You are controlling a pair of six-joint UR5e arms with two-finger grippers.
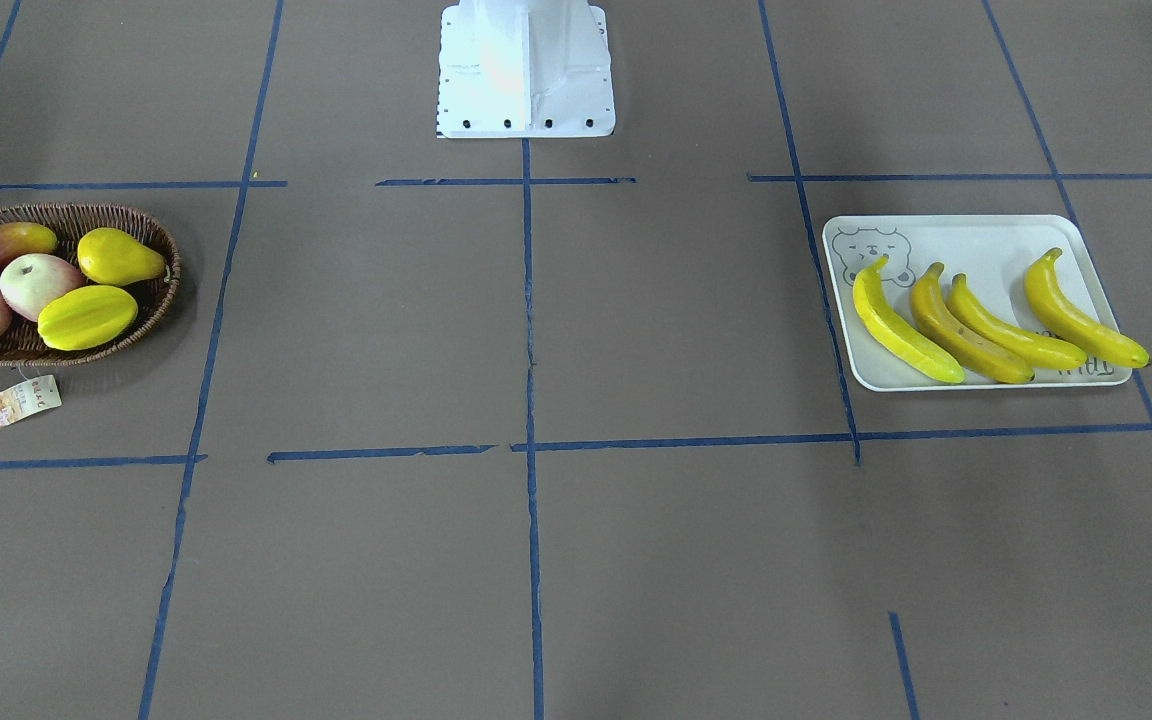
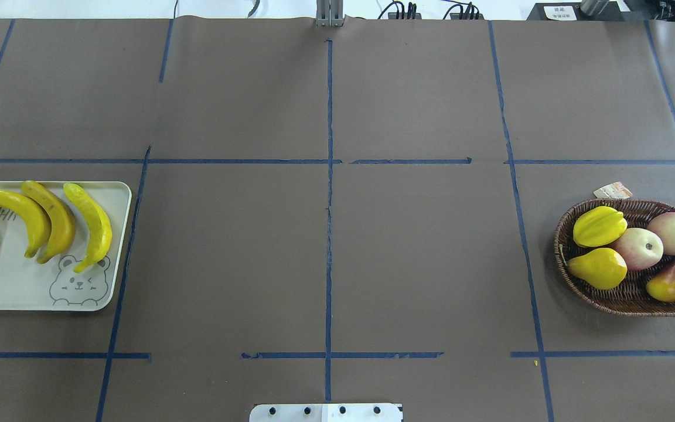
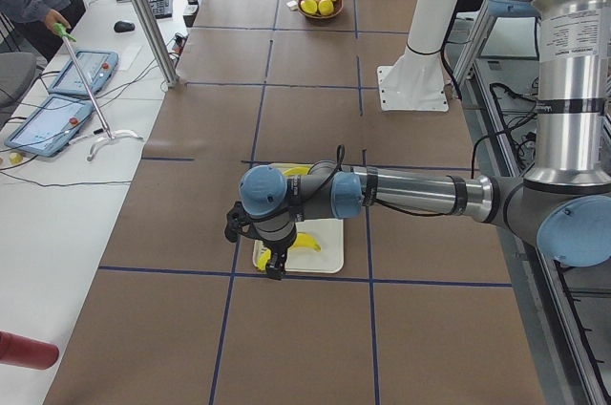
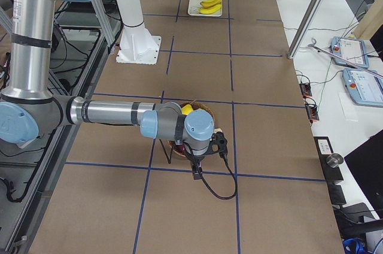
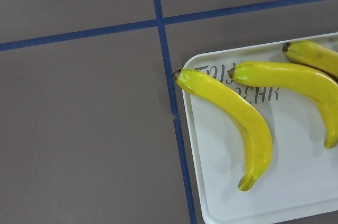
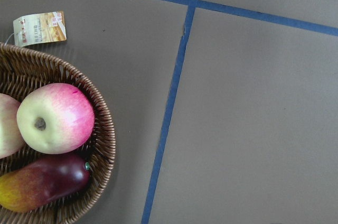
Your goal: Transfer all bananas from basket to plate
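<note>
All four bananas point(image 1: 964, 338) lie side by side on the plate point(image 1: 976, 235) at the front-facing view's right; the basket point(image 1: 6, 355) at its far left holds other fruit point(image 1: 86, 317). The left pincer point(image 3: 274, 267) hangs above the plate's edge, the right pincer point(image 4: 196, 173) by the basket's rim; whether either is spread or pressed together I cannot tell

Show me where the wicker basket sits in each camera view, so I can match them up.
Exterior front-facing: basket at the left edge, mid-height.
Overhead exterior: basket at the right edge, just below mid-height.
Exterior left: basket far off, top centre.
Exterior right: basket at centre, mostly hidden behind the right arm.
Left wrist-mounted: not in it.
Right wrist-mounted: basket in the lower left corner.
Shared landmark: the white robot base, seen in all four exterior views.
</note>
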